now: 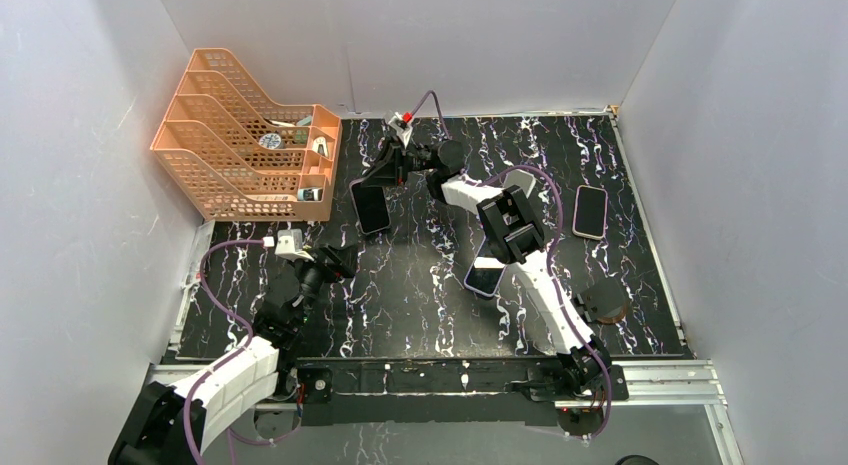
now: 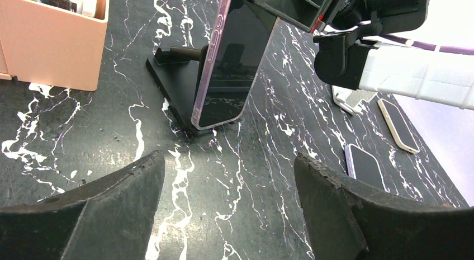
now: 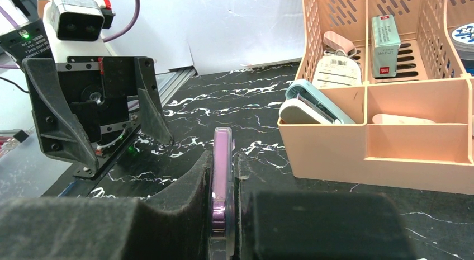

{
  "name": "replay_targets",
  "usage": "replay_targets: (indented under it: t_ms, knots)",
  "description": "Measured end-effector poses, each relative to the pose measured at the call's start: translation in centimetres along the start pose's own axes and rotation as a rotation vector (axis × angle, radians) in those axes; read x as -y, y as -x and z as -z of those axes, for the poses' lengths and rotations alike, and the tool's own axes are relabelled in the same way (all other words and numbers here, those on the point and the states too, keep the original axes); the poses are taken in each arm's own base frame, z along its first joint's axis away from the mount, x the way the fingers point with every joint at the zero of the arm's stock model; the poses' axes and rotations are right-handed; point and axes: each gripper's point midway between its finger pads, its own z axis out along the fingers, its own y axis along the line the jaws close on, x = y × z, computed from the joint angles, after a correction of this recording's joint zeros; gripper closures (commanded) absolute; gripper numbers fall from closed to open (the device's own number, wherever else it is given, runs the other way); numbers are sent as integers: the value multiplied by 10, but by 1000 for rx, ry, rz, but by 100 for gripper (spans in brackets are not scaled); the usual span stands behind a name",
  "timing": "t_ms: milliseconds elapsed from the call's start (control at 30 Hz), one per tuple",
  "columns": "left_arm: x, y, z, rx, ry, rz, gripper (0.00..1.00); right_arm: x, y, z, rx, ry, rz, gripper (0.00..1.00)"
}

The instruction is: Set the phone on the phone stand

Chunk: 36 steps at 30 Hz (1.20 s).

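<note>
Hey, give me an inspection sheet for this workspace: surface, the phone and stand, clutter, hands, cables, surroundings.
Surface: table, black with white veining.
Job's things: phone tilted up, its lower end down at the black stand; whether it is seated, cannot tell.
Clutter: orange organizer holding small items, back left; beige-edged phone lying flat at right; purple-edged spare phone partly under the right arm; dark round object.
Hands: right hand shut on the phone; left hand open, holding nothing, facing the stand.
Cables: purple cable looping off the left arm; another purple cable at the right wrist.
Surroundings: white walls; metal rail along the near edge.
</note>
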Motion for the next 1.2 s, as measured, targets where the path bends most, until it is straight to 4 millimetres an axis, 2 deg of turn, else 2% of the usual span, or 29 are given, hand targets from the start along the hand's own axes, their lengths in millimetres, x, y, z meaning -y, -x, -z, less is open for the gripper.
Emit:
replay_targets:
  t_ms: [400,500,633,867,1000,1133,1200]
  knots:
    - [0,0,0,1,0,0,17,5,-2,0,9,-16,4,98]
    - [0,1,0,2,0,0,17,6,-3,1,7,-19,3,83]
    - [0,0,0,1,0,0,17,7,-4,1,4,-20,8,57]
    - [-1,-1,1,-4,3,-1,17,6,-7,1,-13,-13,13,28]
    - [-1,-1,1,-5,3,-1,17,7,-8,2,-16,-15,10,20]
    - [0,0,1,-1,1,0,17,11,-4,6,-1,-32,9,18]
    - [0,1,1,1,-1,-1,17,18,4,15,29,-65,7,18]
